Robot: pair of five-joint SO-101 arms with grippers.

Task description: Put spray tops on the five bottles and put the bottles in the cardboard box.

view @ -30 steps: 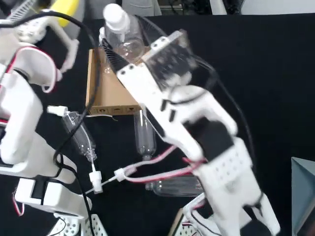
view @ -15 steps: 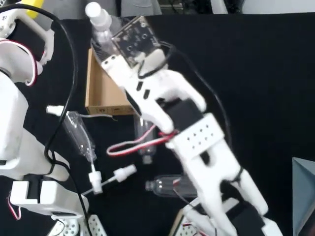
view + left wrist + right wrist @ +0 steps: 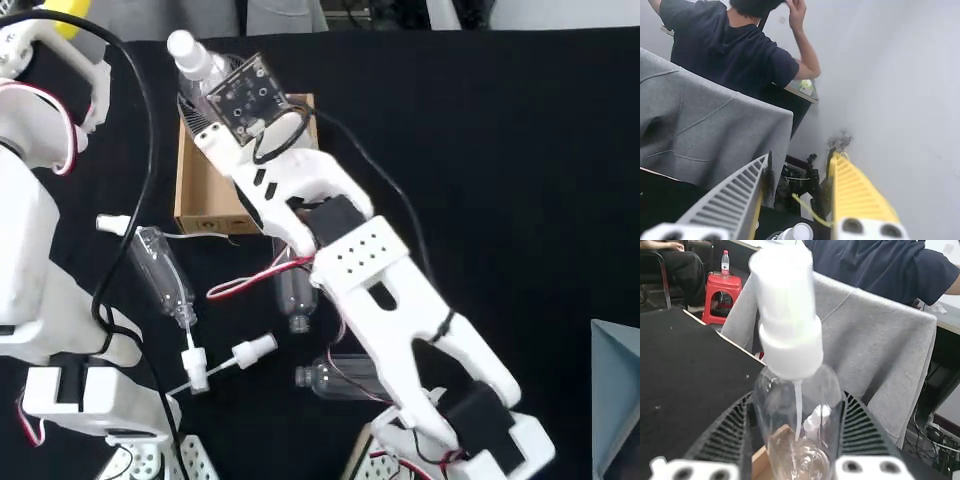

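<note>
My right gripper (image 3: 205, 85) is shut on a clear bottle (image 3: 796, 390) with a white spray top (image 3: 190, 52), held upright over the far left corner of the cardboard box (image 3: 205, 195). In the right wrist view the dark fingers (image 3: 727, 435) press both sides of the bottle. On the table lie a bottle with a spray top on it (image 3: 160, 270) and two uncapped bottles (image 3: 296, 295) (image 3: 335, 378). Two loose spray tops (image 3: 250, 350) (image 3: 195, 368) lie near them. My left gripper (image 3: 801, 167) is open and empty, raised at the far left, pointing into the room.
The left arm's white body (image 3: 30, 250) and its black cable (image 3: 140, 150) stand along the table's left side. The right arm (image 3: 390, 300) crosses the middle of the table diagonally. A grey object (image 3: 615, 390) sits at the right edge.
The right arm has moved a little left and down with the bottle, over the box's far left corner. The left arm shifted toward the left edge.
</note>
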